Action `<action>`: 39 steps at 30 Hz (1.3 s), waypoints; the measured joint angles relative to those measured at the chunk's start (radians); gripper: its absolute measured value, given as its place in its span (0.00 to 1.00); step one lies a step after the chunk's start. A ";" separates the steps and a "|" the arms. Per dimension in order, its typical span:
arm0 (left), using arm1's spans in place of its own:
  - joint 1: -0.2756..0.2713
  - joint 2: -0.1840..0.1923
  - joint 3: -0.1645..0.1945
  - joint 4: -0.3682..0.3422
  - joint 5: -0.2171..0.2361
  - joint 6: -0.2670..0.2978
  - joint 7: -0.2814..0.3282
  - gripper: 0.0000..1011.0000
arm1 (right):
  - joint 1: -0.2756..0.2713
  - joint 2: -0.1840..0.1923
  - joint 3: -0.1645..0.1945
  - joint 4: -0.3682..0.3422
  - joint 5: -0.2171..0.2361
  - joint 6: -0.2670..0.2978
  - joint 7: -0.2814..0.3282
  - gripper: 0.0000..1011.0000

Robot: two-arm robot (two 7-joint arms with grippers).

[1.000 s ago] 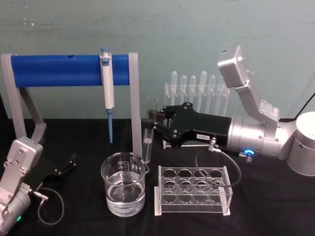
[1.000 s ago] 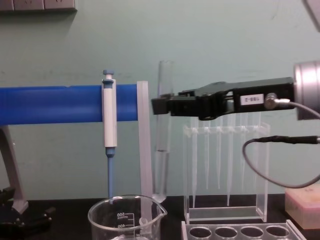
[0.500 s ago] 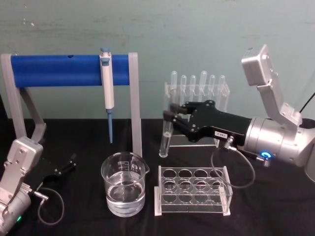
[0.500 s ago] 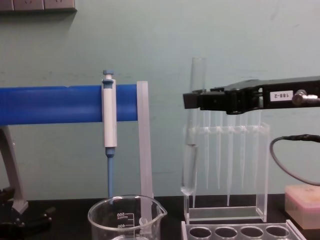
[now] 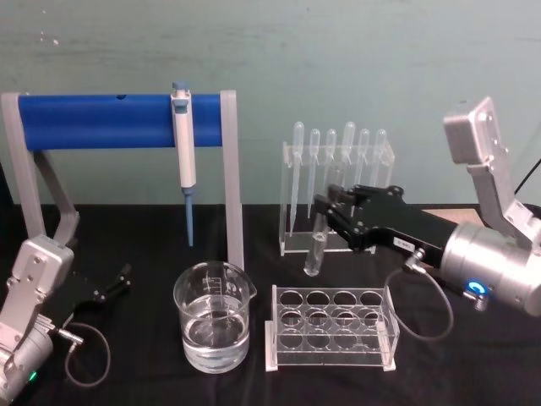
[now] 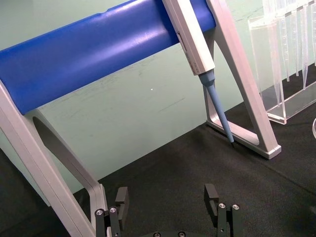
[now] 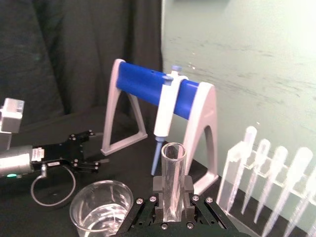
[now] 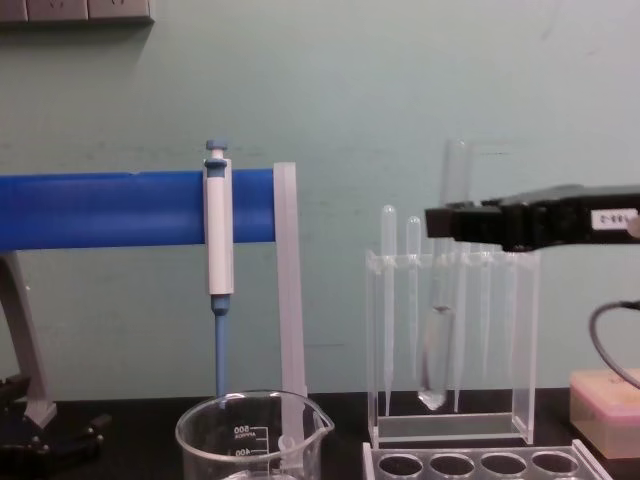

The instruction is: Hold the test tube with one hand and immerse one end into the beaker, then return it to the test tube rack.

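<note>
The right gripper [image 5: 326, 203] reaches in from 3 o'clock in the head view, its black fingers pinching the test tube [image 5: 314, 247] just below the open rim. The tube hangs close to upright, rim up and round bottom down, in the air and touching nothing but the fingers. Taken from the beaker [image 5: 211, 268], the tube is at about 2 o'clock and well apart from it; the beaker stands on the black table [image 5: 144, 372] with clear liquid in its lower part. The test tube rack [image 5: 333, 350] sits just beside the beaker at its 3 o'clock, and the tube's bottom hovers toward 11 o'clock of the rack, above its back left corner. In the chest view the tube [image 8: 438, 340] hangs in front of the clear pipette stand [image 8: 525, 340], its bottom clear of the rack's holes [image 8: 480, 463]. The right wrist view shows the tube [image 7: 172, 182] clamped between the two pads — the beaker [image 7: 79, 211] lies below and to one side. Behind the rack, at its 12 o'clock, the pipettes [image 5: 348, 142] stand in a row. The pipettor [image 5: 183, 139] hangs from the blue bar [image 5: 101, 121] at 12 o'clock of the beaker. The left gripper [image 5: 125, 280] rests on the table at 9 o'clock of the beaker, its fingers [image 6: 119, 203] spread apart and holding nothing.
</note>
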 joint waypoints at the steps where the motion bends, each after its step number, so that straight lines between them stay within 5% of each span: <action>1: 0.000 0.000 0.000 0.000 0.000 0.000 0.000 0.99 | -0.016 0.000 0.010 -0.003 -0.001 -0.002 -0.009 0.22; 17: 0.000 0.000 0.000 0.000 0.000 0.000 0.000 0.99 | -0.132 0.019 0.072 -0.053 -0.013 -0.083 0.025 0.22; 39: 0.000 0.000 0.000 0.000 0.000 0.000 0.000 0.99 | -0.182 0.088 0.077 -0.050 -0.023 -0.163 0.156 0.22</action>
